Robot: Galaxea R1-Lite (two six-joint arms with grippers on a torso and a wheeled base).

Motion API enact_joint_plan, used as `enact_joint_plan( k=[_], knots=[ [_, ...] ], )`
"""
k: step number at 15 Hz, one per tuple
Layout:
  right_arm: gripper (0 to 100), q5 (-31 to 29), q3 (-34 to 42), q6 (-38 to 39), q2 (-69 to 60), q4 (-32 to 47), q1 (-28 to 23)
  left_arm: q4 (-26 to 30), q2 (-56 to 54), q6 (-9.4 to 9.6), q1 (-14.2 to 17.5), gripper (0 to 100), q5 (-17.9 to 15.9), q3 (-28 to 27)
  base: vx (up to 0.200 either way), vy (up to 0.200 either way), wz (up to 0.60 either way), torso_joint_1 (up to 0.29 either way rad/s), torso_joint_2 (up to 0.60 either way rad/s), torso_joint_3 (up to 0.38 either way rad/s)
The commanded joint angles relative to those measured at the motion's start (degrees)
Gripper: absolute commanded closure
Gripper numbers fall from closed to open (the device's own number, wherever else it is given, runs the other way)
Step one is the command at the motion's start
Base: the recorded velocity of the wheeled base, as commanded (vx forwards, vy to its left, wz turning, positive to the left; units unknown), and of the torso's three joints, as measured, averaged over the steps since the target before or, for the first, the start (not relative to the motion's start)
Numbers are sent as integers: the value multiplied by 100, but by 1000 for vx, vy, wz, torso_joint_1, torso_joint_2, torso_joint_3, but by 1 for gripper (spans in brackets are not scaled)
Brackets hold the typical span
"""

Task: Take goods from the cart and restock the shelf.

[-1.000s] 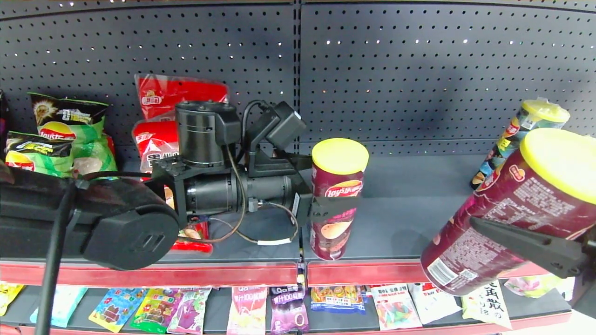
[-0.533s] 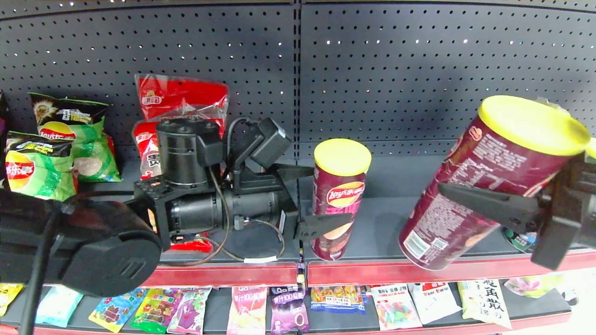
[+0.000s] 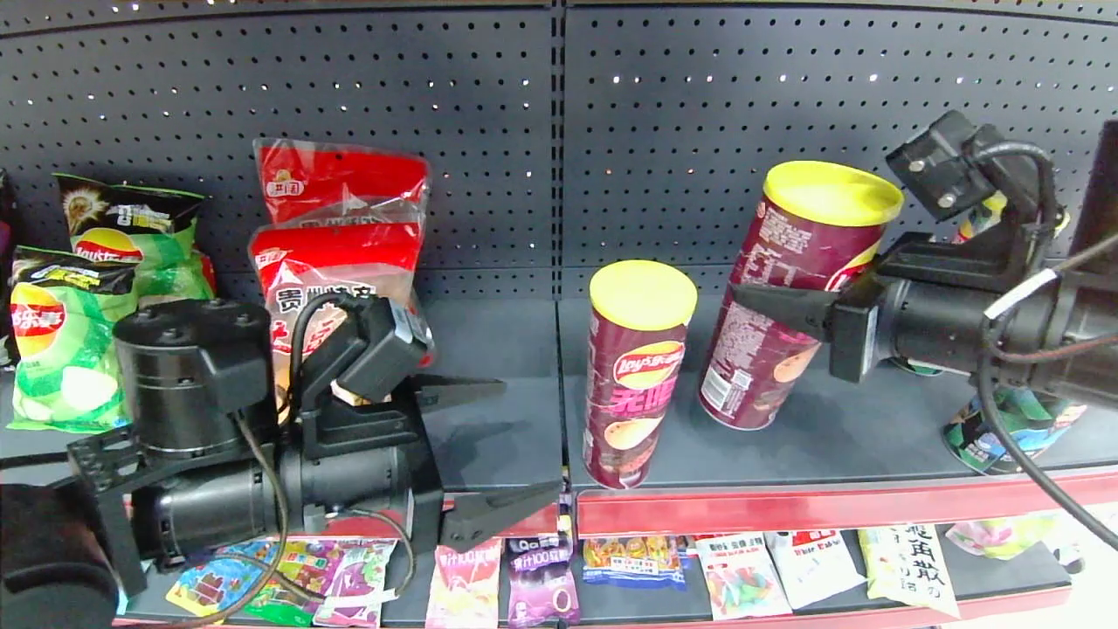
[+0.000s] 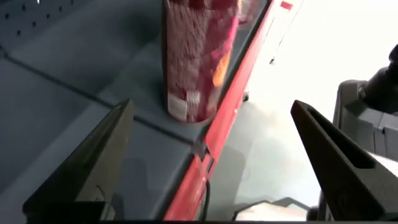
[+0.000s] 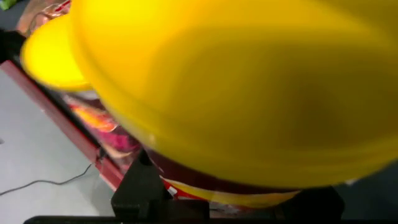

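A maroon chip can with a yellow lid (image 3: 638, 384) stands upright near the front edge of the grey shelf (image 3: 812, 437). My left gripper (image 3: 527, 439) is open and empty, to the left of that can and apart from it. In the left wrist view the can (image 4: 196, 62) stands beyond my open fingers (image 4: 93, 162). My right gripper (image 3: 786, 319) is shut on a second maroon can (image 3: 790, 288), which is tilted just right of the standing one with its base low over the shelf. Its yellow lid (image 5: 249, 81) is very close in the right wrist view.
Green chip bags (image 3: 79, 297) and red snack bags (image 3: 336, 227) stand at the back left. Another can (image 3: 1004, 432) shows behind my right arm at the far right. Perforated panels back the shelf. Small packets (image 3: 541, 577) line the lower shelf under the red edge (image 3: 786, 508).
My left gripper drew back from the standing can to the left and down. My right arm carried its can leftward over the shelf, turning it more upright.
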Motion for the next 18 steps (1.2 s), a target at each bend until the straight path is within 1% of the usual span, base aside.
enact_joint_plan(
  k=[1,4,6,9,10,11,15,18],
  knots=[
    [100,19,-88,17,604,-318,-156,-3,-377,1,16,0,78,266,0,0,0,0,0,0],
    [100,169,-448,26,1131,-502,-191,6,-605,-17,16,0,324,389,0,0,0,0,0,0],
    [100,178,-897,34,1606,-643,-217,6,-825,-175,7,0,465,583,0,0,0,0,0,0],
    [100,186,-1600,26,2221,-766,-261,33,-1176,-254,16,0,605,767,0,0,0,0,0,0],
    [100,230,-1855,34,2379,-766,-244,33,-1308,-377,16,0,720,802,0,0,0,0,0,0],
    [100,345,-2022,34,2511,-757,-235,41,-1405,-456,7,0,816,829,0,0,0,0,0,0],
    [100,424,-2162,26,2827,-757,-200,41,-1554,-465,16,0,895,996,0,0,0,0,0,0],
    [100,424,-2470,26,3161,-731,-182,41,-1519,-465,16,0,904,996,0,0,0,0,0,0]
  ],
)
